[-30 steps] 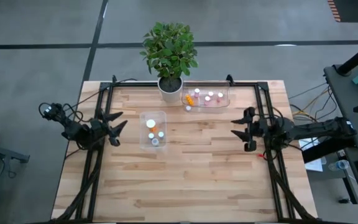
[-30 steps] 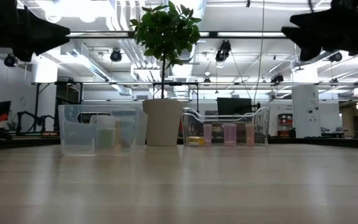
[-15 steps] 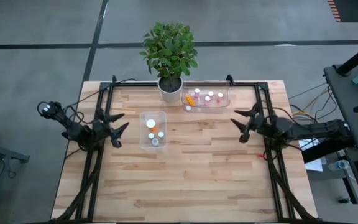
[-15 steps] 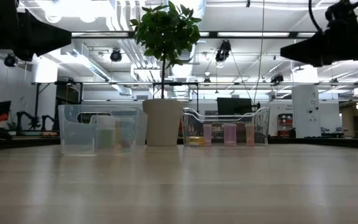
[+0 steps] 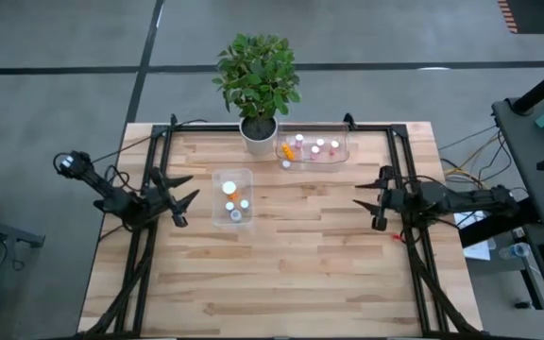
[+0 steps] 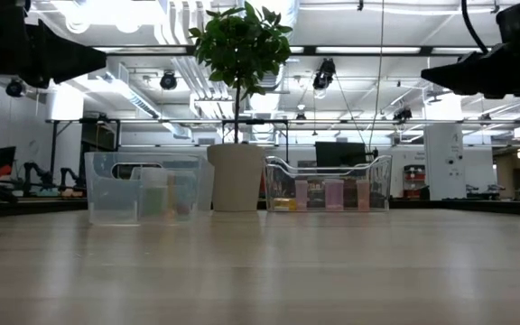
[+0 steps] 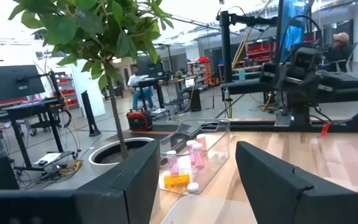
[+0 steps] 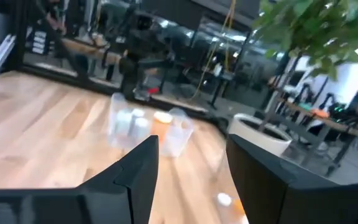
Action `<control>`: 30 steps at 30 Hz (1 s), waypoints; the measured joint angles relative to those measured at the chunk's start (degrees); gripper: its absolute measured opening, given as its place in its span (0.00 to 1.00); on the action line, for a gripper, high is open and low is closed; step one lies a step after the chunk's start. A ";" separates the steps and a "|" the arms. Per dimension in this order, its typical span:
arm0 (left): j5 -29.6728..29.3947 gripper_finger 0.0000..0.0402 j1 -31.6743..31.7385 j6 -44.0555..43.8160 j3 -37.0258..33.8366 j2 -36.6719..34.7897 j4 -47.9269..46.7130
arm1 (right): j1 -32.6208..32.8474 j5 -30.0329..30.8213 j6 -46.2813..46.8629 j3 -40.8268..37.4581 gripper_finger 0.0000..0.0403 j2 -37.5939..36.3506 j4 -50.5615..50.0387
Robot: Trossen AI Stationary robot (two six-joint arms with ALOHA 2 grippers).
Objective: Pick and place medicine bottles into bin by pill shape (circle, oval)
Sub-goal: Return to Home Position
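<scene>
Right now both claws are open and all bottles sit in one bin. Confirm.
No: the high view shows bottles in two bins, the far bin beside the plant pot and the near bin nearer the left claw. It and the right claw are open.

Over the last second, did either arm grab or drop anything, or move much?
Nothing was grabbed or dropped. The right gripper rolled and moved down slightly. The left gripper barely shifted. Both are open and empty. The medicine bottles, the clear bins and the plant stayed put.
</scene>
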 joint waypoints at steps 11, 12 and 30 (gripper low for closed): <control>0.00 0.49 0.00 0.00 -0.02 3.08 0.04 | 2.64 -0.91 -0.35 -0.07 0.44 -0.49 -0.07; 0.00 0.49 0.00 0.00 -0.02 3.37 0.07 | 2.64 -0.91 -0.35 -0.07 0.44 -0.40 -0.09; 0.02 0.49 0.00 0.00 -0.02 7.34 0.05 | 2.64 -0.89 -0.33 -0.11 0.44 0.91 -0.03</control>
